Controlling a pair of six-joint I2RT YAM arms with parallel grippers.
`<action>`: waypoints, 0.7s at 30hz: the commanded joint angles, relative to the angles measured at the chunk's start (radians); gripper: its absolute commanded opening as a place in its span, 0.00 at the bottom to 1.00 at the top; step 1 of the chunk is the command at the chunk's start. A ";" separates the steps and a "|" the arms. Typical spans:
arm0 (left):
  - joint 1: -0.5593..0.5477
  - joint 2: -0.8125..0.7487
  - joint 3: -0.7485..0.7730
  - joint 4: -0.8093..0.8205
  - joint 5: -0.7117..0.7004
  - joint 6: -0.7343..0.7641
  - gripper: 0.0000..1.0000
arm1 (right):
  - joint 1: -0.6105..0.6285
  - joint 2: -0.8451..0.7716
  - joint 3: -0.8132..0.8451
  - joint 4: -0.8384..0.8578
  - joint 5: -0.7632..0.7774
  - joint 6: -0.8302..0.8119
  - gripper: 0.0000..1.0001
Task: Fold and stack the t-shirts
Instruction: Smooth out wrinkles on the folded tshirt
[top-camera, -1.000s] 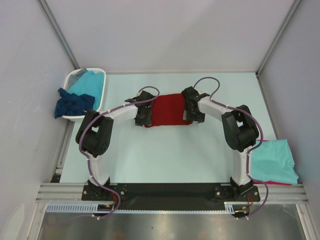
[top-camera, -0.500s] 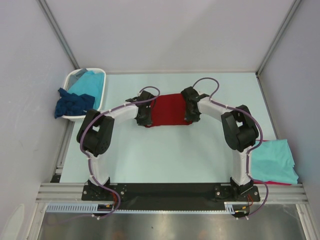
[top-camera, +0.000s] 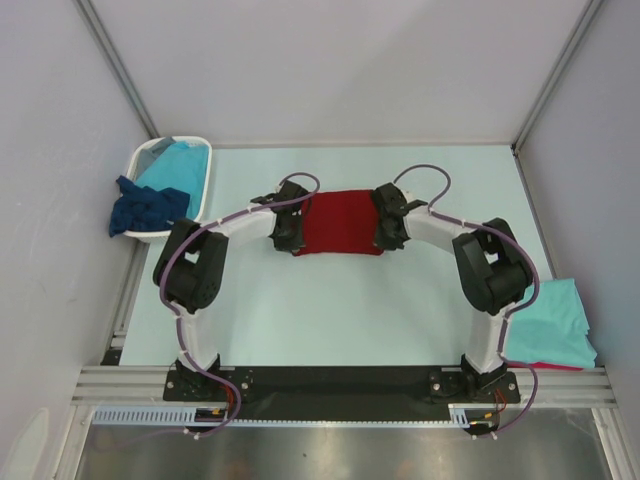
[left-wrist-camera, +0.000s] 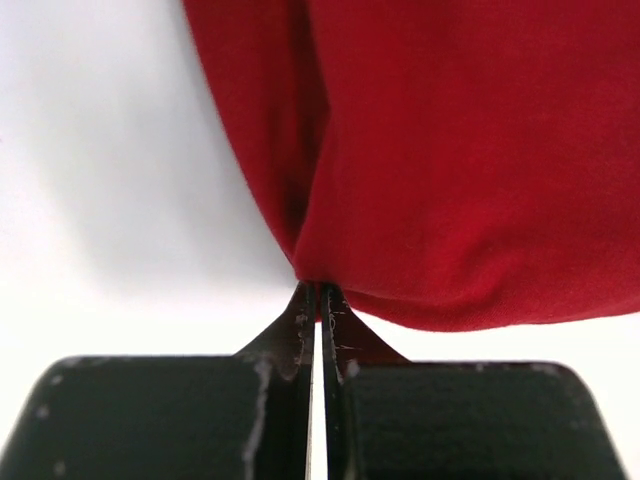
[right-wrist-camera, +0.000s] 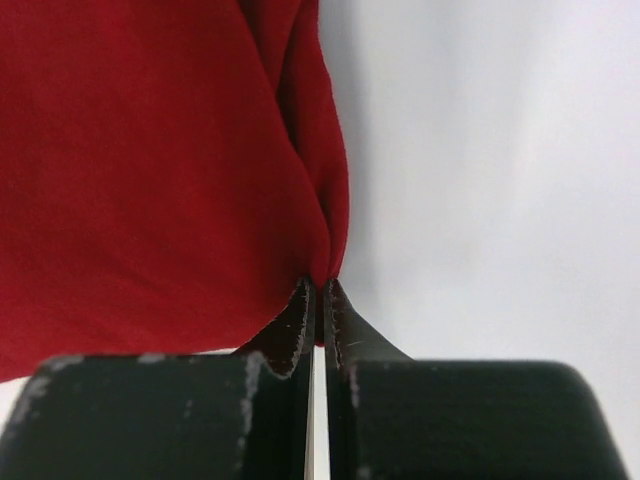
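Left gripper (left-wrist-camera: 317, 288) and right gripper (right-wrist-camera: 320, 283) both clenched on red shirt (top-camera: 340, 222) corners; thin edge pinch may slip mid-fold, bunching the cloth.

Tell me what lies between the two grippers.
Only the dark red t-shirt lies between the left gripper and the right gripper, each pinching one end of it; the top view shows this.

Bright even light, soft shadow beside red t-shirt (left-wrist-camera: 450, 150), blown-out whites
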 joint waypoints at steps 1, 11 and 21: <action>0.003 -0.059 -0.020 -0.070 0.026 -0.004 0.00 | 0.027 -0.065 -0.117 -0.154 0.000 0.041 0.00; -0.091 -0.202 -0.100 -0.125 0.005 -0.046 0.00 | 0.158 -0.165 -0.177 -0.231 -0.005 0.103 0.00; -0.215 -0.323 -0.258 -0.153 0.000 -0.105 0.00 | 0.231 -0.223 -0.279 -0.251 -0.014 0.178 0.00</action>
